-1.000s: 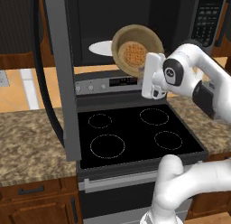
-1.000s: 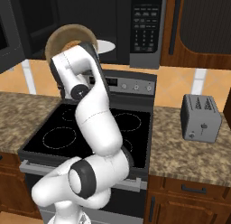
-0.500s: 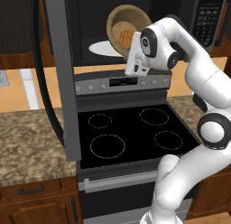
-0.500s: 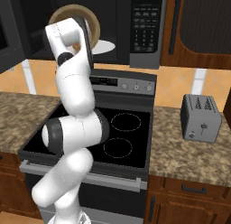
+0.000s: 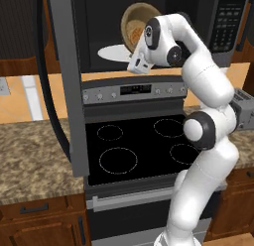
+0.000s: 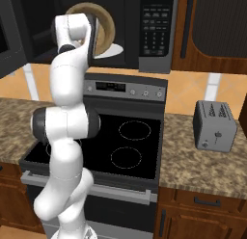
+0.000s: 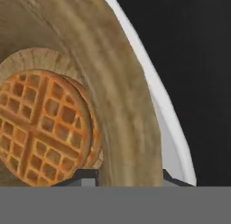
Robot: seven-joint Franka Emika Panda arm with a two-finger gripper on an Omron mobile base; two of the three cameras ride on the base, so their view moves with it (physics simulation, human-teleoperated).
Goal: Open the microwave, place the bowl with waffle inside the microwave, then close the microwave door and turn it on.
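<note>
Door (image 5: 64,91) swung open, that step done. My gripper (image 7: 131,175) clamped on bowl (image 5: 133,28) rim, bowl tipped steeply inside microwave (image 6: 155,31) above white plate (image 5: 111,53), waffle (image 7: 43,126) still seated. Left: set down, release, shut door, start.

Rendered frames, flat even light, no visible source. Both base views bright enough on the counter (image 5: 30,146) and back wall; microwave (image 5: 149,36) cavity reads near black, detail inside lost except the white plate (image 5: 111,52) and the bowl with the waffle. Stove (image 5: 144,146) top is matte black, no glare, burner rings crisp. Arm is smoothly shaded, soft gradient on the joints, no hard cast shadows. Toaster (image 6: 214,126) shows a mild soft highlight. Slight softness overall, low-res upscale look, no motion blur, no obvious edge distortion. Hand view: very close, bowl (image 7: 117,83) wood grain smeared and soft, waffle (image 7: 40,128) grid sharper, evenly lit; black background at right.
</note>
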